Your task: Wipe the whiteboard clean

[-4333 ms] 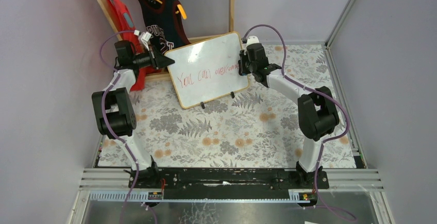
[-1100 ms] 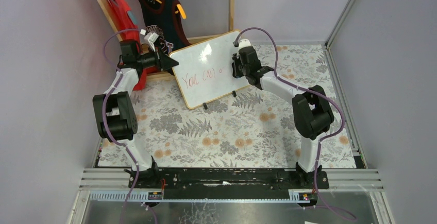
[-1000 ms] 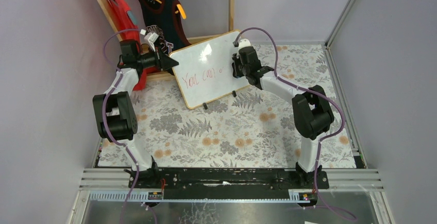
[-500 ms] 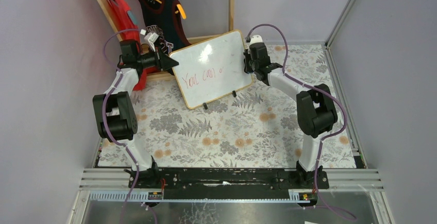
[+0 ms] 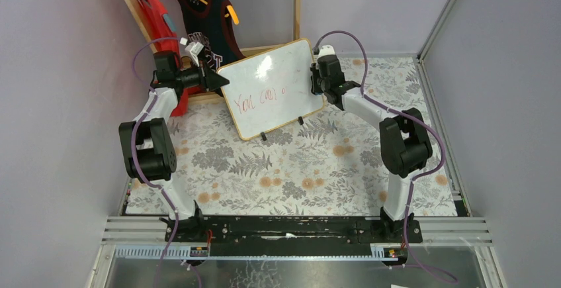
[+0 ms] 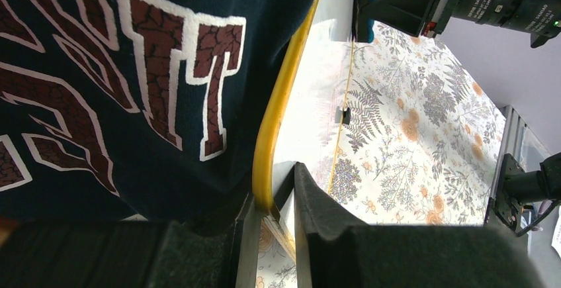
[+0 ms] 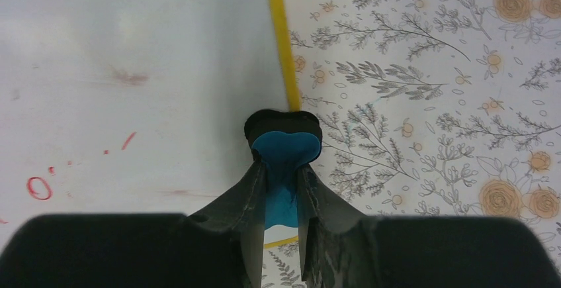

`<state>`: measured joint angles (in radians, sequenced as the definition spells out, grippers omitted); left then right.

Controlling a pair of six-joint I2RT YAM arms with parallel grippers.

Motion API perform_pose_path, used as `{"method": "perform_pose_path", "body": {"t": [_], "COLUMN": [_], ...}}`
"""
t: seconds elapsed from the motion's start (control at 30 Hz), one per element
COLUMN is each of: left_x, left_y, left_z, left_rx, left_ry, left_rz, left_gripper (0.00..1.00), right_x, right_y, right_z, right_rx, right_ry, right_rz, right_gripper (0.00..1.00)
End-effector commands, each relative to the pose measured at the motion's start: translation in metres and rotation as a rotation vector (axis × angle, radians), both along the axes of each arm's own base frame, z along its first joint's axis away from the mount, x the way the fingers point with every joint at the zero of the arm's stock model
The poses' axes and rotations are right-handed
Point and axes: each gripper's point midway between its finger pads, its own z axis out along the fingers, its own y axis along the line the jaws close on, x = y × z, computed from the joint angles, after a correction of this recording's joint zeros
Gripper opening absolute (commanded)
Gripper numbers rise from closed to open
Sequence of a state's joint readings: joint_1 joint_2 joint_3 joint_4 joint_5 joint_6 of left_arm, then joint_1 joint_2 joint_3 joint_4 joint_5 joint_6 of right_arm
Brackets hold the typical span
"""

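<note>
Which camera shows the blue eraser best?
The right wrist view: the eraser fills the middle, pinched in the right pincer. The left wrist view shows a tiny blue edge; the top view hides it.

The table (image 5: 278, 169) has a cover of grey ferns and orange flowers. The whiteboard (image 5: 278, 112) stands on it at 12 o'clock.
</note>
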<state>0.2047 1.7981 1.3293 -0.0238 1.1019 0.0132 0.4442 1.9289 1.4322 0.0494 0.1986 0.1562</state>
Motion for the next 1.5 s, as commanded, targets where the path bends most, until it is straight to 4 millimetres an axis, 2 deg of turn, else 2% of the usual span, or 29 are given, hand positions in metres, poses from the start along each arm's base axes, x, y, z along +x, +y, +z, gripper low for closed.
{"method": "perform_pose_path", "body": {"t": [0.0,0.23,0.43,0.5,0.6,0.73,0.83,1.1,1.23,1.33,1.47], "left_x": [0.01,0.009,0.007,0.007,0.007,0.006,0.007,0.007,0.007,0.007,0.007], "left_y": [0.024,0.024,0.023,0.023,0.022,0.023,0.023,0.023,0.023,0.024,0.023], "left_z": [-0.032,-0.031,-0.032,-0.032,-0.032,-0.033,-0.034,-0.031,-0.031,-0.032,-0.032], "left_rx": [0.129,0.128,0.125,0.125,0.126,0.128,0.129,0.129,0.129,0.129,0.127], "left_ry": [0.007,0.005,0.01,0.01,0.009,0.008,0.01,0.005,0.005,0.008,0.007], "left_rz": [0.101,0.098,0.094,0.095,0.094,0.095,0.096,0.097,0.097,0.098,0.096], "left_gripper": [0.0,0.0,0.0,0.0,0.0,0.0,0.0,0.0,0.0,0.0,0.0], "right_x": [-0.001,-0.015,-0.036,-0.039,-0.041,-0.039,-0.036,-0.016,-0.008,-0.005,-0.01], "right_y": [0.047,0.098,0.15,0.16,0.164,0.151,0.134,0.065,0.037,0.029,0.041], "right_z": [0.037,0.04,0.043,0.044,0.044,0.042,0.039,0.036,0.037,0.039,0.038], "right_rx": [0.066,0.085,0.115,0.118,0.12,0.065,0.005,-0.034,-0.041,-0.041,0.002], "right_ry": [-0.083,-0.081,-0.082,-0.084,-0.082,-0.098,-0.105,-0.102,-0.103,-0.105,-0.088], "right_rz": [0.071,0.15,0.239,0.255,0.263,0.23,0.195,0.069,0.024,0.012,0.051], "right_gripper": [0.0,0.0,0.0,0.0,0.0,0.0,0.0,0.0,0.0,0.0,0.0]}}
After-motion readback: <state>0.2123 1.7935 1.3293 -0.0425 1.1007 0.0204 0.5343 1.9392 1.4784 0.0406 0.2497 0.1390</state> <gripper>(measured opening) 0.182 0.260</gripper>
